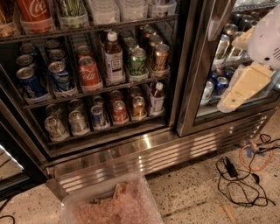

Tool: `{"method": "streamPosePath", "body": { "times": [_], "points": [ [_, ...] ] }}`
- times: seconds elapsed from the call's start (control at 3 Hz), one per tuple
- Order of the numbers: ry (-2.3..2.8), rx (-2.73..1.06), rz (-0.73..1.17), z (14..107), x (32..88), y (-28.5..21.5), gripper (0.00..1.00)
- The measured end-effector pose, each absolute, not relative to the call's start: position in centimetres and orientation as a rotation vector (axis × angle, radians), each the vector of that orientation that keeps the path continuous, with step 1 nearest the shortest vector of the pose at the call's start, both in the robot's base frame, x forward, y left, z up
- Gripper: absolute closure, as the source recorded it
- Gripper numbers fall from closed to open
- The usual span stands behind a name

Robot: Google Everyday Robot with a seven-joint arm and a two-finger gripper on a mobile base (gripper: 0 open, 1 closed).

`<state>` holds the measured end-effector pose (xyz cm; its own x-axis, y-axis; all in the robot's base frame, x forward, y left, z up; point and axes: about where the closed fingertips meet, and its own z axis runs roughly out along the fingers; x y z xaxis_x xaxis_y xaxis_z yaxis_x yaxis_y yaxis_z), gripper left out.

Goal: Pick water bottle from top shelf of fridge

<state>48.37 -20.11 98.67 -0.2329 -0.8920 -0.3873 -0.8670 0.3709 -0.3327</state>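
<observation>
Up at the top edge of the frame, the water bottle (104, 10) sits on the top shelf (87, 29) of the fridge (144, 151). You only see its ribbed lower half. There's a red Coke can (33, 13) to its left and another clear bottle (131, 8) just to its right. The claw (238, 92) is way over at the right side of the frame, a cream-coloured thing hanging off the white arm (267, 37) in front of the right-hand glass door (227, 65), well apart from the bottle. Honestly can't tell if it's released or clenched from here, but it isn't touching anything on the shelf. The lower racks are packed with cans, plus a brown-liquid bottle (113, 59) with a white cap. A clear tub of bubble wrap (109, 203) sits on the floor bottom centre, with cables (240, 179) at lower right.
</observation>
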Motion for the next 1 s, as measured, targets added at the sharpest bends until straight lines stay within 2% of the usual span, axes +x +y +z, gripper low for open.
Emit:
{"method": "streamPosePath", "body": {
  "times": [1.0],
  "points": [
    [1.973,-1.328,0.041,101.6,53.6,-17.7,0.00]
  ]
}}
